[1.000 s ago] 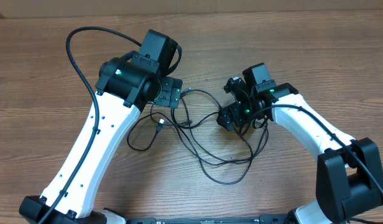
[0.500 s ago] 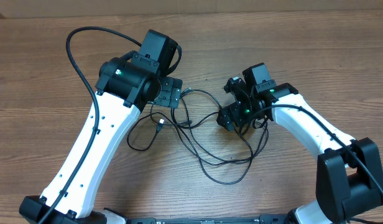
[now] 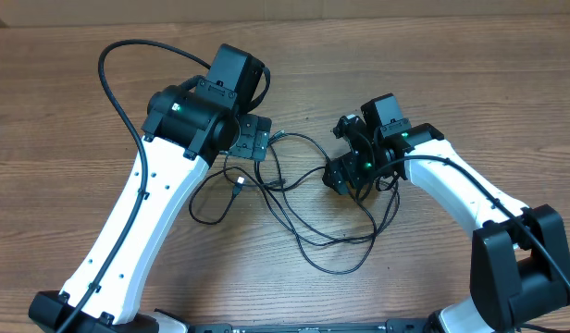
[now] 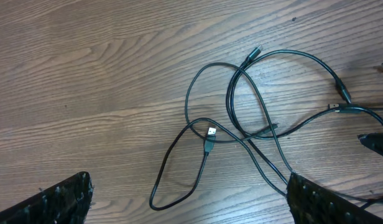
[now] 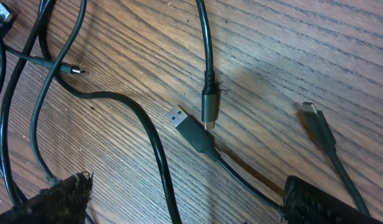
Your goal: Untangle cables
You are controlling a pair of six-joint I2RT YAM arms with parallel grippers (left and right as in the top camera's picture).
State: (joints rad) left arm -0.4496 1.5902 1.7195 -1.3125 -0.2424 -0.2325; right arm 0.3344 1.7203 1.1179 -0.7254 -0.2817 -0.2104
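Several thin black cables [image 3: 303,199] lie tangled on the wooden table between the two arms. My left gripper [image 3: 253,141] hovers open over their left part. In the left wrist view the gripper [image 4: 188,208] is wide open and empty, with a cable loop [image 4: 173,193] on the table between its fingers [image 4: 328,202] and a USB plug [image 4: 210,134] beyond it. My right gripper [image 3: 345,176] is low over the right part. In the right wrist view the gripper [image 5: 185,205] is open, a strand [image 5: 160,168] running between its fingers [image 5: 48,202]. A USB-A plug [image 5: 182,121] and two other plugs [image 5: 208,106] [image 5: 316,121] lie ahead.
The bare wooden table [image 3: 63,111] surrounds the tangle. A thick black arm cable [image 3: 118,65] arcs over the left arm. The arm bases stand at the front left [image 3: 63,310] and front right [image 3: 521,268].
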